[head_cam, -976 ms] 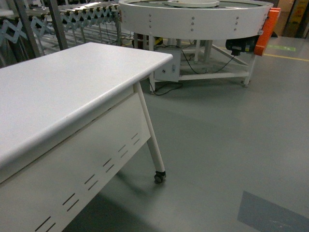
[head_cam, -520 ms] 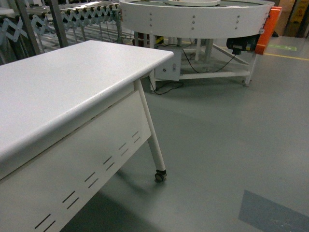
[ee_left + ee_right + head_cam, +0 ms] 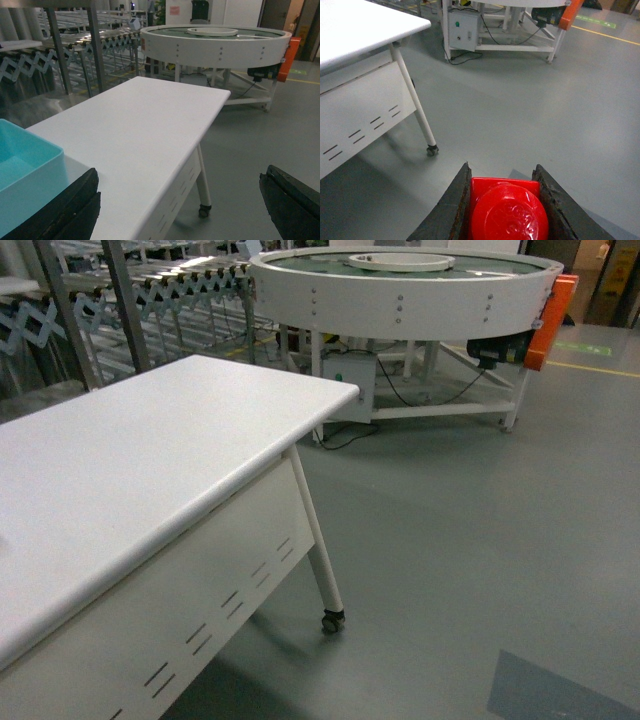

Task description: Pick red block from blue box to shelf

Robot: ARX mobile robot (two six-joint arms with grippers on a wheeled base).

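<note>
R gripper point(image 3: 505, 210): jaws closed on the red block point(image 3: 506, 212), stud face toward wrist cam, block held over grey floor point(image 3: 530, 115), clear of white table point(image 3: 130, 460). L gripper point(image 3: 175, 200): fingers wide apart, nothing between them. Blue box point(image 3: 27, 172) sits on table at near-left edge, just beside L finger point(image 3: 65, 210). Round white conveyor point(image 3: 400, 285) beyond table.

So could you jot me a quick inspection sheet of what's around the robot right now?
Surface: white table, bare in the head view.
Job's things: red block clamped in the right tool; blue box on the table's near end; shelf behind the table.
Clutter: nothing seen.
Tools: left tool open, empty.
Cables: black cable on the floor under the round conveyor.
Surroundings: grey floor.
</note>
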